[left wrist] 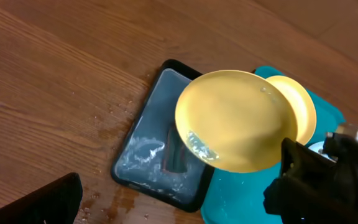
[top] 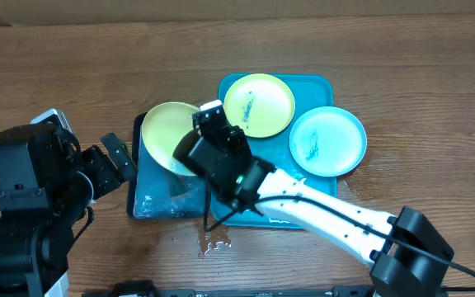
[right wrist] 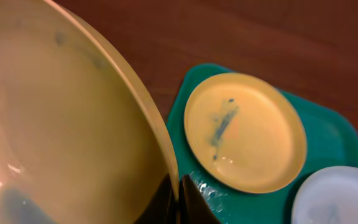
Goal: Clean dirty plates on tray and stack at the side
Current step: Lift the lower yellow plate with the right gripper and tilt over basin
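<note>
My right gripper (right wrist: pixel 178 194) is shut on the rim of a yellow-green plate (top: pixel 166 132). It holds the plate tilted above the dark blue tray (top: pixel 148 202); the plate also shows in the left wrist view (left wrist: pixel 235 118) and the right wrist view (right wrist: pixel 61 124). A second yellow-green plate (top: pixel 259 105) with a blue-green smear and a smeared light blue plate (top: pixel 328 141) lie on the turquoise tray (top: pixel 320 85). My left gripper (top: pixel 115 159) is open and empty, left of the dark blue tray; both fingers show in its own view.
The black-rimmed dark blue tray (left wrist: pixel 148 162) holds foamy water and a dark object (left wrist: pixel 178 154). Water is spilled on the wooden table (top: pixel 213 243) in front of the trays. The right arm (top: pixel 320 210) stretches across the turquoise tray's front.
</note>
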Controlling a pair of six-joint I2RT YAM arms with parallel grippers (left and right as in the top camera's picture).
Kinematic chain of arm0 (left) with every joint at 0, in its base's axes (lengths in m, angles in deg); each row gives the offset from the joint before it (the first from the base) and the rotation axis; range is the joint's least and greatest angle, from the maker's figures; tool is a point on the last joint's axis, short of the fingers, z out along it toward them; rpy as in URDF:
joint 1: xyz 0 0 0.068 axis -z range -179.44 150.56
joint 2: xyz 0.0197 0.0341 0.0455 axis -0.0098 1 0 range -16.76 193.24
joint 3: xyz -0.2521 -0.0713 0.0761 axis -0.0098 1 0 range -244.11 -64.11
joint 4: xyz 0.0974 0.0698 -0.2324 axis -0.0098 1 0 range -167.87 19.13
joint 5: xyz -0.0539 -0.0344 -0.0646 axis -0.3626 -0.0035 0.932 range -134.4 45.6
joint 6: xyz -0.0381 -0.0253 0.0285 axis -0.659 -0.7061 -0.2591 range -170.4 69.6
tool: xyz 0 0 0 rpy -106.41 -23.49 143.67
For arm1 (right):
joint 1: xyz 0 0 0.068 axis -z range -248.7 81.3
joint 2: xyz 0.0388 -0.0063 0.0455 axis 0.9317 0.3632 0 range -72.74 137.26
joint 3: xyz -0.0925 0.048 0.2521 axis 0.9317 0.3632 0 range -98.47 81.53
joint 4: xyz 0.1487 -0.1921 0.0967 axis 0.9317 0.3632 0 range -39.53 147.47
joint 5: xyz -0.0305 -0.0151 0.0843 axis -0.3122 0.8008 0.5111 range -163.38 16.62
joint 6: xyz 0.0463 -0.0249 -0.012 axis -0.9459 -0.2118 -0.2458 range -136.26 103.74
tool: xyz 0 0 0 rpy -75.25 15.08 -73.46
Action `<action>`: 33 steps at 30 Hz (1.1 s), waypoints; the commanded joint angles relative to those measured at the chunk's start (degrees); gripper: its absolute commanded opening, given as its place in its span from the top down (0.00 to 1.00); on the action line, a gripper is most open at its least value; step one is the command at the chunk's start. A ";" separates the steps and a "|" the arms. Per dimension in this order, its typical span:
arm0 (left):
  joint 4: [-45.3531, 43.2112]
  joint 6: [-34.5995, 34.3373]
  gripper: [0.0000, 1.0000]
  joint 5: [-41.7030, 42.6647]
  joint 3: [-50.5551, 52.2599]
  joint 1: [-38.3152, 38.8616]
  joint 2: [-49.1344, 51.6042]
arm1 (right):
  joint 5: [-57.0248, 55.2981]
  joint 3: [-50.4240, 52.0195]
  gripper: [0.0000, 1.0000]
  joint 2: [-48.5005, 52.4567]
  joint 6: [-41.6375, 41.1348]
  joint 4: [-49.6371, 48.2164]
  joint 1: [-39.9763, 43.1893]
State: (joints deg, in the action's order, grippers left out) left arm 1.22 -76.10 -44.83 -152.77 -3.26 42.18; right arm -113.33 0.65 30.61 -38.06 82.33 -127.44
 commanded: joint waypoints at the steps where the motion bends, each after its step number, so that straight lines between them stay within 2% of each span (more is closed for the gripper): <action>1: 0.04 0.44 0.00 -0.13 -0.87 -0.37 0.50 | -14.27 -0.96 0.96 -1.25 3.32 -0.81 -4.70; 10: 0.00 0.39 0.00 0.04 -0.81 -0.35 1.79 | -30.77 -0.96 0.96 -1.25 6.38 -1.31 -12.09; 17: 0.31 0.35 0.00 -3.89 -1.57 -0.37 2.32 | -31.12 -0.96 0.96 -1.25 8.59 -1.36 -13.64; 23: 2.01 -6.58 0.00 -11.78 -3.50 -0.37 -0.92 | -31.12 -0.96 0.96 -1.25 8.57 -1.38 -13.62; 33: 2.16 -6.45 0.00 -12.17 -3.32 -0.35 -2.16 | -30.93 -0.96 0.96 -1.25 8.57 -2.43 -13.57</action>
State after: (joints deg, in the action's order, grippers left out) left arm 3.41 -81.65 -55.54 -155.33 -3.26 39.40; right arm -142.85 0.65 30.61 -29.47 80.47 -140.75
